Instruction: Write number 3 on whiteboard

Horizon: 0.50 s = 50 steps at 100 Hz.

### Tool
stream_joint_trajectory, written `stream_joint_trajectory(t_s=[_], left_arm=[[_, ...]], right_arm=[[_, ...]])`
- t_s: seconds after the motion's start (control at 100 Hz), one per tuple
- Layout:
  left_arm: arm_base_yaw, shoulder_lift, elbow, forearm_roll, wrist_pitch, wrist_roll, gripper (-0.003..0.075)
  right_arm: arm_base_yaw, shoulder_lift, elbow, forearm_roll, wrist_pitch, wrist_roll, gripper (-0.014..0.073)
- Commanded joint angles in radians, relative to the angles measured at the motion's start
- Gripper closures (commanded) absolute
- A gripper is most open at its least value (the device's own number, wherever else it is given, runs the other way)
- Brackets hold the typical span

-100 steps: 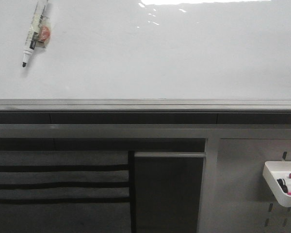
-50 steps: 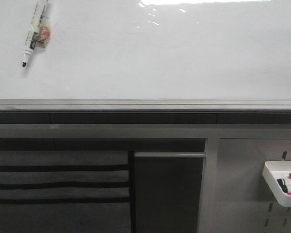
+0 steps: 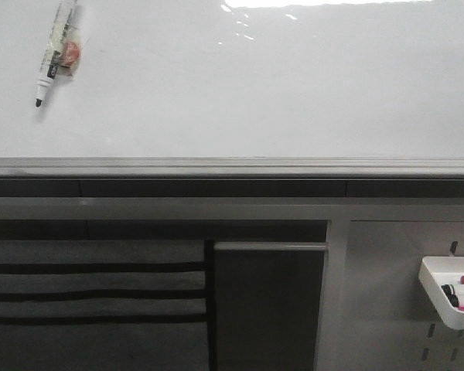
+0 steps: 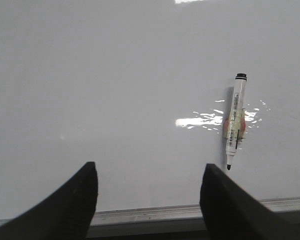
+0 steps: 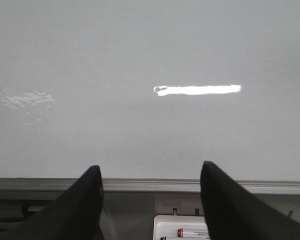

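the left gripper stands with its two dark fingers spread wide apart and nothing between them, hanging in front of the lower part of the whiteboard without touching it. beyond and to one side of its fingers, a marker is stuck to the board by a patch of clear tape with a reddish spot; its black tip points down toward the grey metal lower edge, and it is uncapped. the right gripper is likewise spread open and empty, its fingers held before the board's lower edge, with a bar of light glare on the glossy white above. between those fingers, below the edge, sits a small white marker tray holding a red-capped marker. in the front view the whiteboard fills the upper half, the taped marker sits near its upper left, tilted, and the tray hangs on a grey panel at lower right. no number 3 shows anywhere on the board; its face is bare of any drawn line
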State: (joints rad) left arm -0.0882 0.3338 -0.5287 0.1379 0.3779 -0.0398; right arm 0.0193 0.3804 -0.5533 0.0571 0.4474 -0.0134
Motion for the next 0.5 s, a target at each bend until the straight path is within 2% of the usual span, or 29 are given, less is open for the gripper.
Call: stream_joint_trajectory(t_s=[0.0, 0.31, 0.49], left_arm=[[-0.008, 0.016, -0.029, 0.004, -0.073, -0.011, 0.0290], [-0.010, 0.023, -0.029, -0.031, -0.073, -0.011, 0.0290], [-0.092, 0.126, -0.031, -0.031, -0.077, 0.013, 0.0290]], right_arm=[[-0.004, 0.018, -0.038, -0.009, -0.073, -0.009, 0.0200], [-0.004, 0.018, -0.038, 0.013, -0.064, -0.009, 0.0200], [0.010, 0.025, -0.069, 0.074, 0.007, -0.038, 0.0200]])
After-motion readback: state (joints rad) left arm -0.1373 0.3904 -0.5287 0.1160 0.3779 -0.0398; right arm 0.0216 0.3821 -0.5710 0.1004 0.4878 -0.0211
